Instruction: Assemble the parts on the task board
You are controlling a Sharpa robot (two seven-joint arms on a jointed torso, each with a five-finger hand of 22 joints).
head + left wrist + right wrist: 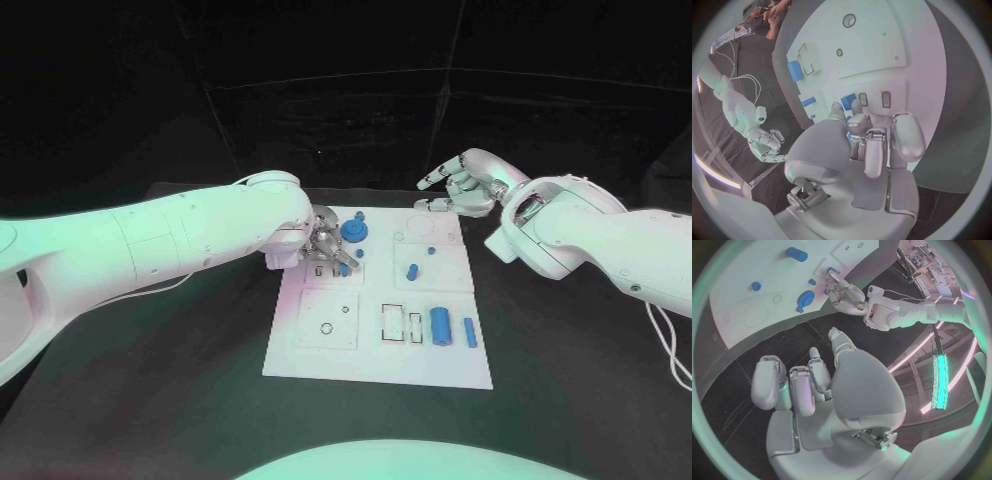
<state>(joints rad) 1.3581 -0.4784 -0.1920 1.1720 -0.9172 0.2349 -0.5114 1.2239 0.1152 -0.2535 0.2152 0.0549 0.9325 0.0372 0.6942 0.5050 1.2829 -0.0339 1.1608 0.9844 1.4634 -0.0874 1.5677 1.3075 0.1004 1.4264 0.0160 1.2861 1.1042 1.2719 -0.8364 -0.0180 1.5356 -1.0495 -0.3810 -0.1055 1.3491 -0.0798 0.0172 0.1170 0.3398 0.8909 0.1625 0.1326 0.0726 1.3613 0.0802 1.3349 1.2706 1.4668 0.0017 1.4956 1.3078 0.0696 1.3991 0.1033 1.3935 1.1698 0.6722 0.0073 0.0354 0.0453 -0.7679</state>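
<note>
While my left robot hand (326, 247) pinches a small blue part (848, 101) over the task board's (433, 365) far-left corner, I should lower it straight and slowly into its slot; my right robot hand (459, 182) hovers released beyond the far edge.

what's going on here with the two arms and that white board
A robot is assembling small blue parts on the white task board. Its left hand is down over the far left corner of the board, fingers curled beside a small blue part; whether it grips anything cannot be told. The right hand hovers off the board's far right corner, holding nothing. Other blue parts lie untouched, among them a blue cylinder near the board's front.
</note>
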